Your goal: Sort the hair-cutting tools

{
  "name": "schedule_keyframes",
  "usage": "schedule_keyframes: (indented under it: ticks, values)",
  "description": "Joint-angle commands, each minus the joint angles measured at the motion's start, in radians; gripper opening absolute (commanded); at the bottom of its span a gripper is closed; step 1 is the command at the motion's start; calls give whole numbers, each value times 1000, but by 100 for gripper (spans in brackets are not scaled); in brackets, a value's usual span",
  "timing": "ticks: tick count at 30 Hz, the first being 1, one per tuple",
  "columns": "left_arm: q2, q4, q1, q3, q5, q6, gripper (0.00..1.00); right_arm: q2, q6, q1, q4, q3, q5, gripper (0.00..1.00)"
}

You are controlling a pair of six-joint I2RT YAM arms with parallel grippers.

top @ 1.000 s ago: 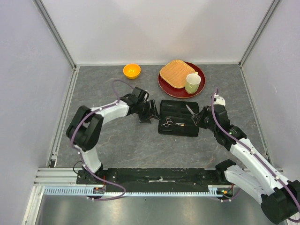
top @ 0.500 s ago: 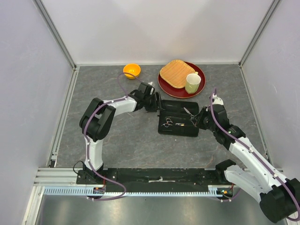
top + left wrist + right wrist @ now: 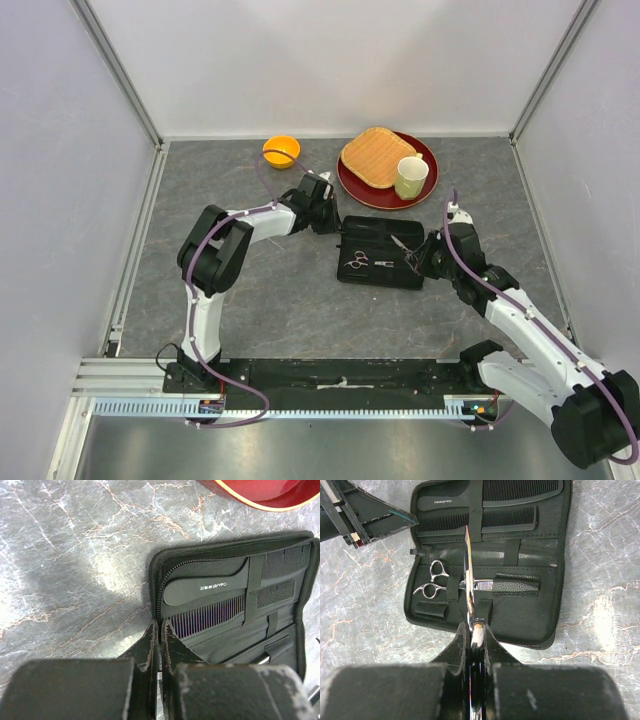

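Observation:
A black zip case (image 3: 385, 276) lies open on the table. Two black combs (image 3: 485, 515) sit under straps in its far half. One pair of silver scissors (image 3: 434, 581) is strapped in its near half. My right gripper (image 3: 476, 626) is shut on a second pair of silver scissors (image 3: 468, 567), whose blades point out over the case. At the case's left end, my left gripper (image 3: 160, 627) is shut on the zipper rim (image 3: 159, 597). From the top view, the left gripper (image 3: 335, 222) and the right gripper (image 3: 415, 258) flank the case.
An orange bowl (image 3: 281, 151) stands at the back left. Just behind the case, a red plate (image 3: 350, 183) carries a tan woven square (image 3: 372, 157) and a pale mug (image 3: 410, 177). White walls close in the table on three sides.
The left gripper moved back along the case's left end and shut on its rim. The right gripper with its scissors shifted slightly down.

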Motion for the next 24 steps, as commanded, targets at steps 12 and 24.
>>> schedule_keyframes:
  ticks: [12, 24]
  values:
    - [-92, -78, 25, -88, -14, 281, 2, 57, 1, -5, 100, -17, -87, 0]
    - [-150, -140, 172, -105, -54, 398, 2, 76, 12, -5, 116, -20, -101, 0]
